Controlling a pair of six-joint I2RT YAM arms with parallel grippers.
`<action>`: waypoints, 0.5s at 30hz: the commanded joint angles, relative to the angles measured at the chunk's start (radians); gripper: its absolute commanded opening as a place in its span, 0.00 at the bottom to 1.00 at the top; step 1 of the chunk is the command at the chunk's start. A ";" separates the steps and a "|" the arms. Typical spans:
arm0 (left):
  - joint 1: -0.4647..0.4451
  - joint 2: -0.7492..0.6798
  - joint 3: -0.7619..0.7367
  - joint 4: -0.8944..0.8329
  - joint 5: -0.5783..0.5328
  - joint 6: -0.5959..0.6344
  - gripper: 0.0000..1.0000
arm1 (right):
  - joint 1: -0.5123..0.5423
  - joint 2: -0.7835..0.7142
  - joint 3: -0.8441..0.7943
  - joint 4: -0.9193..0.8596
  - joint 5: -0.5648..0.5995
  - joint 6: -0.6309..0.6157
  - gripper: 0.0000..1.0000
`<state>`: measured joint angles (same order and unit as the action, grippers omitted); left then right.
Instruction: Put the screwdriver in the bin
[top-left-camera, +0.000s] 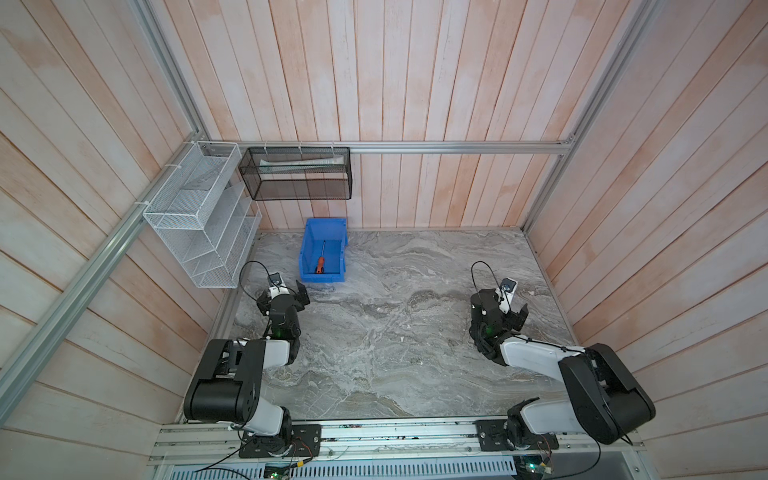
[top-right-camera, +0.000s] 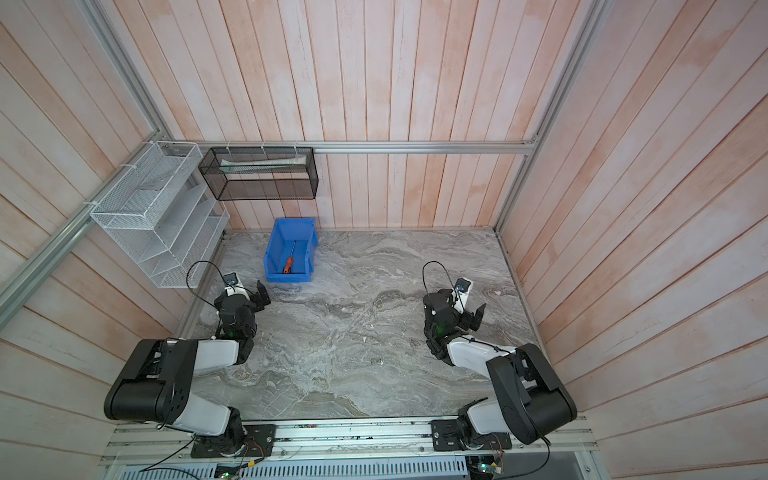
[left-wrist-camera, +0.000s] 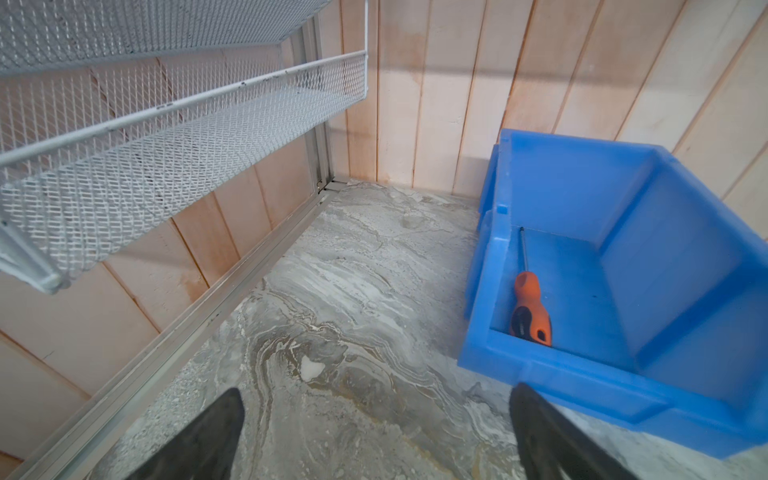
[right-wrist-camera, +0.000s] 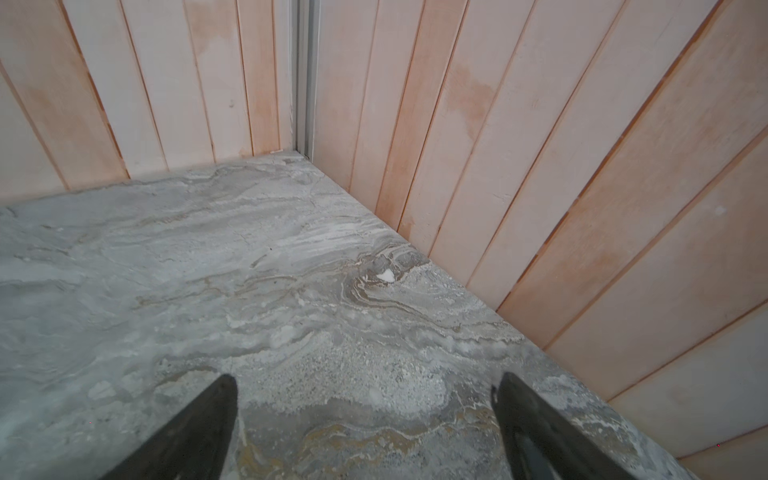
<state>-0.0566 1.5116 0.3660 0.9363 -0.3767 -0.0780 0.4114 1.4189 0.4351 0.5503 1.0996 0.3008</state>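
Observation:
The screwdriver (top-left-camera: 320, 259) (top-right-camera: 289, 262), with its orange handle and thin silver shaft, lies flat on the floor of the blue bin (top-left-camera: 322, 277) (top-right-camera: 289, 277). The bin stands against the back wall on the left. In the left wrist view the screwdriver (left-wrist-camera: 532, 307) rests along one bin (left-wrist-camera: 582, 382) wall, handle toward the low front lip. My left gripper (top-left-camera: 284, 293) (top-right-camera: 243, 296) (left-wrist-camera: 376, 390) hovers just in front of the bin, open and empty. Far to the right, my right gripper (top-left-camera: 503, 307) (top-right-camera: 457, 309) (right-wrist-camera: 365, 377) is open over bare marble, holding nothing.
A white wire rack (top-left-camera: 199, 224) (left-wrist-camera: 166, 145) hangs on the left wall, close above my left arm. A black mesh basket (top-left-camera: 297, 174) hangs on the back wall above the bin. Wooden panel walls enclose the marble tabletop (top-left-camera: 395, 332) on three sides.

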 joint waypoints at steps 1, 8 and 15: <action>-0.012 -0.027 -0.134 0.242 0.112 0.067 1.00 | 0.006 0.024 -0.006 0.012 0.041 0.022 0.98; -0.042 0.041 -0.199 0.416 0.150 0.126 1.00 | 0.007 0.049 -0.063 0.298 -0.019 -0.133 0.98; 0.049 0.032 -0.083 0.189 0.285 0.060 1.00 | 0.002 0.131 -0.063 0.528 -0.050 -0.299 0.98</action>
<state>-0.0093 1.5478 0.2928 1.2026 -0.1520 0.0025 0.4114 1.5272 0.3649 0.9577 1.0710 0.0872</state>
